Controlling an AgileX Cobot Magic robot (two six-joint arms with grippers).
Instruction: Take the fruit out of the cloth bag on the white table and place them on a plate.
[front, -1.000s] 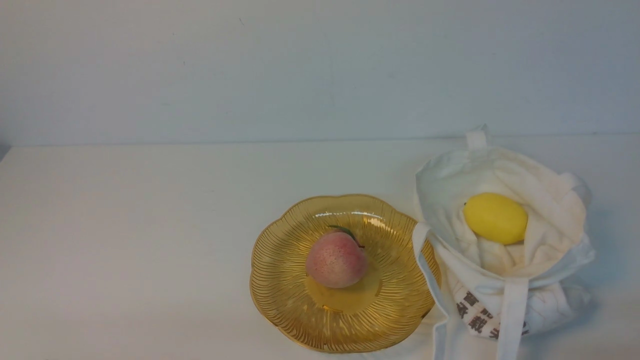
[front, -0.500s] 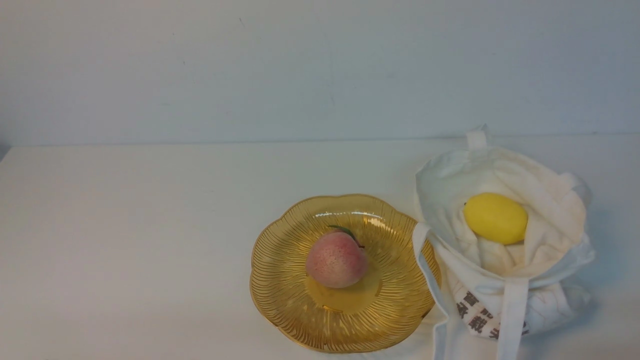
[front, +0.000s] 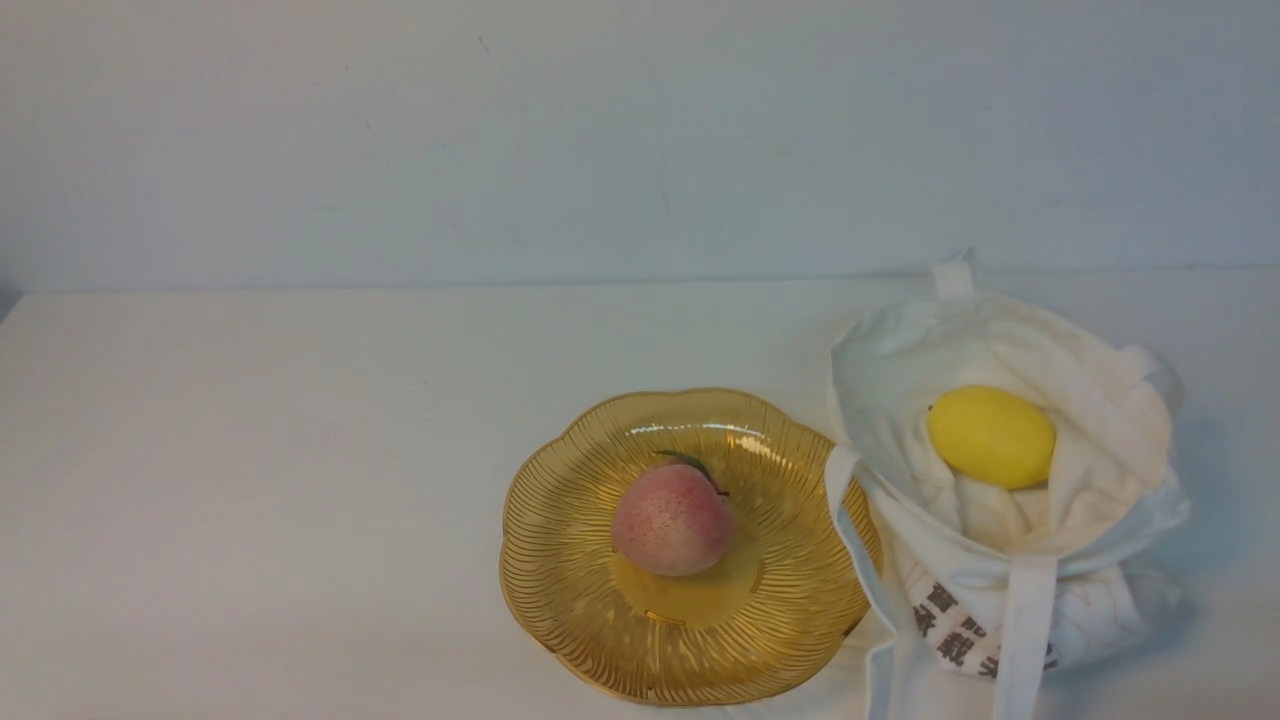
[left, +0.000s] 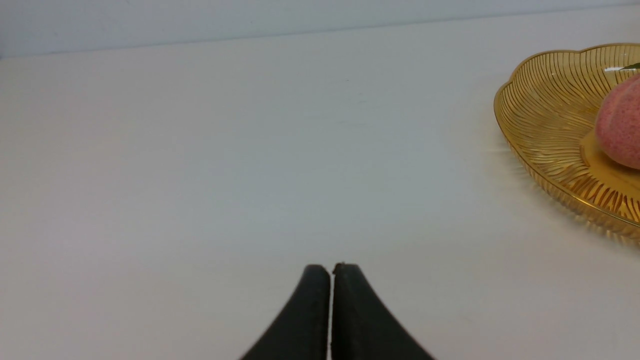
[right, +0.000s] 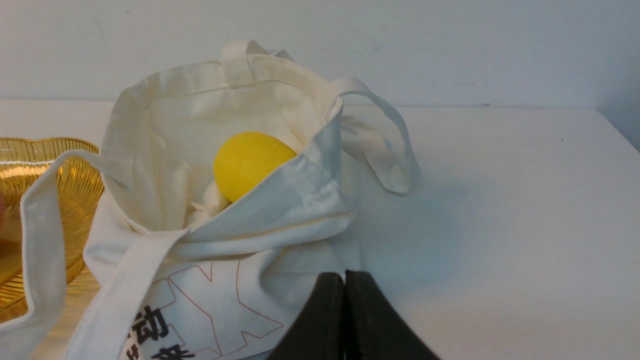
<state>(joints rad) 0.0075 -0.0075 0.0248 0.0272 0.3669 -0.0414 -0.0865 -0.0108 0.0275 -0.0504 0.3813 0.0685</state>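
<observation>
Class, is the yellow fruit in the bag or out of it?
In. The yellow fruit lies inside the open mouth of the bag, with cloth all around it, beside the plate.

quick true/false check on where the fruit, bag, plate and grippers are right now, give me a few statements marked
1. The peach lies on the plate. True.
2. The yellow fruit is on the plate. False: it sits inside the cloth bag.
3. A bag strap drapes over the plate's rim. True.
4. The right gripper holds the yellow fruit. False: it is shut on nothing, short of the bag.
5. The left gripper is open. False: its jaws are together.
</observation>
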